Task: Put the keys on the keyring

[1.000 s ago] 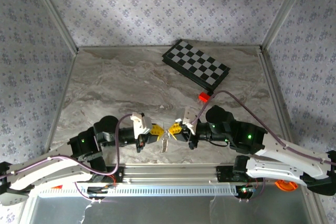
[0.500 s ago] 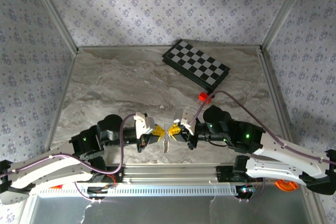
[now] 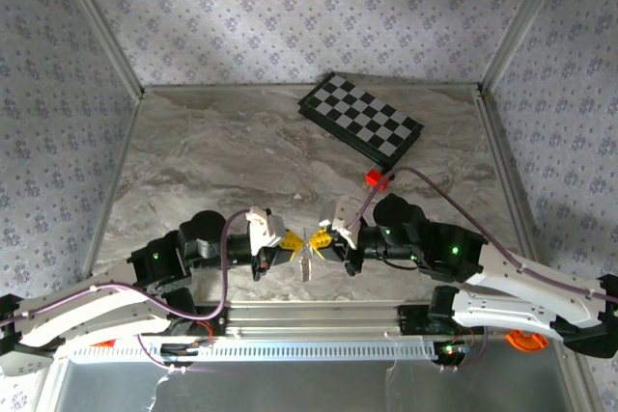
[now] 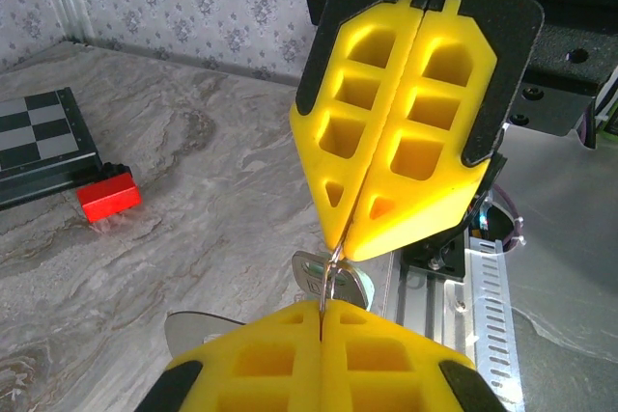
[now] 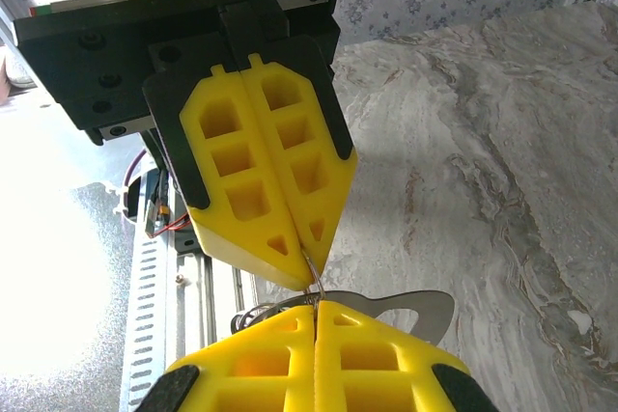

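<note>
I see my left gripper [image 3: 292, 239] and my right gripper [image 3: 318, 238] tip to tip at 6 o'clock on the table [image 3: 212, 161]. Both are squeezed tight on the thin keyring [image 4: 331, 272]. The keys [image 3: 304, 265] dangle just under the tips, toward 6 o'clock.

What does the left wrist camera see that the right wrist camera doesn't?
Left wrist camera: the red block and the chessboard, far back on the table. Right wrist camera: the left arm's black wrist, seen head-on. Both: the left pincer and right pincer, shut tip to tip on the thin keyring, silver keys hanging by it.
</note>
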